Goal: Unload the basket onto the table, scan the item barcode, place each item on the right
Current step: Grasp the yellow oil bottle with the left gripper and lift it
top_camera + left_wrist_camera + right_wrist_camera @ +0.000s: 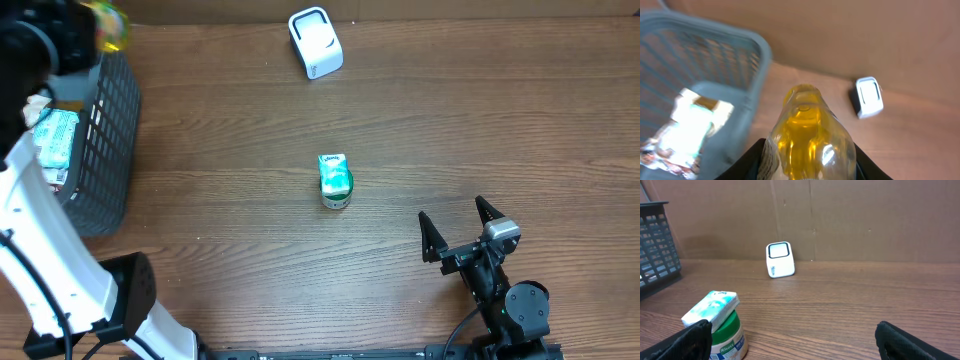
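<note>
The bottle (810, 135) is clear plastic, full of yellow liquid, with a rounded shoulder and glints on it. No label shows from the wrist view. It is up off the table at the far left, above the far end of the basket (110, 130). The left gripper (810, 167) is clamped on it, a black finger on each side.

The basket is dark grey mesh and holds pale packets (55, 140). The white scanner (315, 42) stands at the far edge, right of the bottle and well apart from it.

At mid-table a green-lidded tub (337, 192) carries a teal-and-white pack (710, 307) on top. At near right the right gripper (462, 225) rests with its jaws wide apart, holding nothing.

The table (480, 120) is brown wood-grain. Behind it runs a plain brown board wall (865, 215) with upright seams.
</note>
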Robot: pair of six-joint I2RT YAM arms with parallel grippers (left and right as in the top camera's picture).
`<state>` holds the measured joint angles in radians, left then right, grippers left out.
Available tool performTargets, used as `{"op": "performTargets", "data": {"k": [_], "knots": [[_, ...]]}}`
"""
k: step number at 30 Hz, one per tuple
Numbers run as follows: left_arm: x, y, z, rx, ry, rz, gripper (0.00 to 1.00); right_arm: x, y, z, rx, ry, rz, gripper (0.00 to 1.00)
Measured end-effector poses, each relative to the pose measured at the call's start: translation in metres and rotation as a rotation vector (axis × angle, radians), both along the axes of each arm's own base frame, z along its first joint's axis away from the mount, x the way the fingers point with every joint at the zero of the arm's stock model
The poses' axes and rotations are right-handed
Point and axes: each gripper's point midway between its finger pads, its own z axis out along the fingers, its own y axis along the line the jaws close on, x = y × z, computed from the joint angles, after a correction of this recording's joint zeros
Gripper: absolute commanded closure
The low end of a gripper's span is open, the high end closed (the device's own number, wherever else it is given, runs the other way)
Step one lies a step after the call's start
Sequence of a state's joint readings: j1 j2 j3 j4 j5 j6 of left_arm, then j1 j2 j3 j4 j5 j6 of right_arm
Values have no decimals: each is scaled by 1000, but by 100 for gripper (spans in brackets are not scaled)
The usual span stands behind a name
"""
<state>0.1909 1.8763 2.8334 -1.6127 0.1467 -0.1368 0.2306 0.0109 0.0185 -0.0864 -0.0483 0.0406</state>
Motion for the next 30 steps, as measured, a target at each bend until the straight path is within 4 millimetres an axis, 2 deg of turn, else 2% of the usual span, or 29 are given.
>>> {"op": "performTargets", "data": {"k": [5,11,18,24,30], "knots": [[1,-44,-24,-39,102,-92,62,0,0,0,0,0,1,0],[-2,-83,-28,-84,127,-151,61,0,0,0,0,0,0,0],[-5,-106,-28,-105,133,-190,59,0,0,0,0,0,0,0],[-5,-109,-30,-114,142,-188,60,0,0,0,0,0,0,0],[-4,-124,-52,-110,224,-220,60,0,0,0,1,0,0,0]]}}
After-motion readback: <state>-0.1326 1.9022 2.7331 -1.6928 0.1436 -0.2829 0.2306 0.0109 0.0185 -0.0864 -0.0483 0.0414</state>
